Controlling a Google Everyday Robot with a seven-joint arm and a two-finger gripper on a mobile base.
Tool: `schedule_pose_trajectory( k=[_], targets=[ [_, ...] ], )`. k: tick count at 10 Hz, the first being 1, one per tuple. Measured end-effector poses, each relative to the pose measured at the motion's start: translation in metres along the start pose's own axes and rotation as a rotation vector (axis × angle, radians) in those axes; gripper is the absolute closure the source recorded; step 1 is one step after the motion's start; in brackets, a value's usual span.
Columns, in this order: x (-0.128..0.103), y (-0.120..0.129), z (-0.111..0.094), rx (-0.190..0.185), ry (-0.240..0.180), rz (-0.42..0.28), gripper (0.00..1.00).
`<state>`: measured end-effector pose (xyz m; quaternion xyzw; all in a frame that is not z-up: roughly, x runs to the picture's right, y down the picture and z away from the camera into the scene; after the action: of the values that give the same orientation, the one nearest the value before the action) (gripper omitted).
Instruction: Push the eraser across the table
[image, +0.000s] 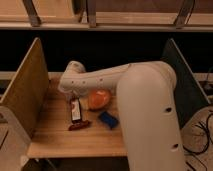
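Gripper (74, 95): at the eraser's far end; whether spread or closed cannot be told.
Eraser (75, 110): flat on table (55, 140), left of orange object (99, 98).
Blue piece (108, 119): right of eraser, apart.

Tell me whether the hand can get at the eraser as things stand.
Probably yes. The hand is well above the table, over the eraser's far end, nothing visible between them. The orange object lies off to the side, the slim red item past the near end.
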<state>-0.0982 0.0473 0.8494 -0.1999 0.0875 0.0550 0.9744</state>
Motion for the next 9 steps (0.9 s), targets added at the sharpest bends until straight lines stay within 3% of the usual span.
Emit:
schedule_pose_trajectory(
  k=[9],
  targets=[
    [-0.0017,0.0006,-0.0003,0.0,-0.001,-0.003,0.2]
  ],
)
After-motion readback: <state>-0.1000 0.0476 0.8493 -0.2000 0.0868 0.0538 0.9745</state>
